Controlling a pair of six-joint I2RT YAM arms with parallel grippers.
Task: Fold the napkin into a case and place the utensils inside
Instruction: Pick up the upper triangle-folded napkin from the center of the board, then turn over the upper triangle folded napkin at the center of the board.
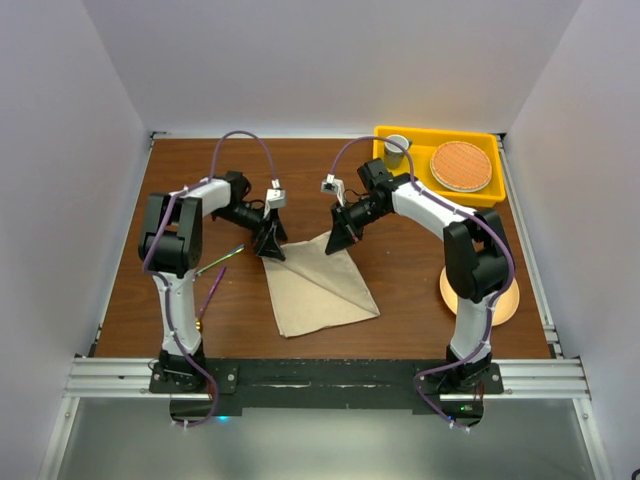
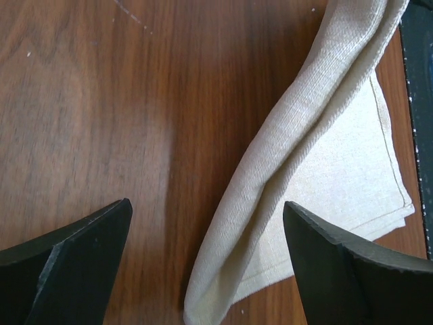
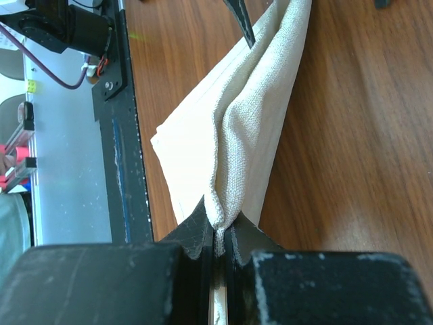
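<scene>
The beige napkin (image 1: 322,288) lies mid-table, folded over with its far edge raised into a ridge. My right gripper (image 1: 340,238) is shut on the right end of that ridge; in the right wrist view the cloth (image 3: 250,115) is pinched between the closed jaws (image 3: 220,227). My left gripper (image 1: 270,243) is open at the ridge's left end; the folded cloth (image 2: 298,135) lies between its spread fingers (image 2: 207,203), untouched. The iridescent fork (image 1: 222,260) and spoon (image 1: 211,292) lie on the table left of the napkin, beside the left arm.
A round peach plate (image 1: 506,302) lies at the right, partly under the right arm. A yellow tray (image 1: 480,142) at the back right holds a small cup (image 1: 396,147) and a round woven mat (image 1: 461,165). White walls enclose the table.
</scene>
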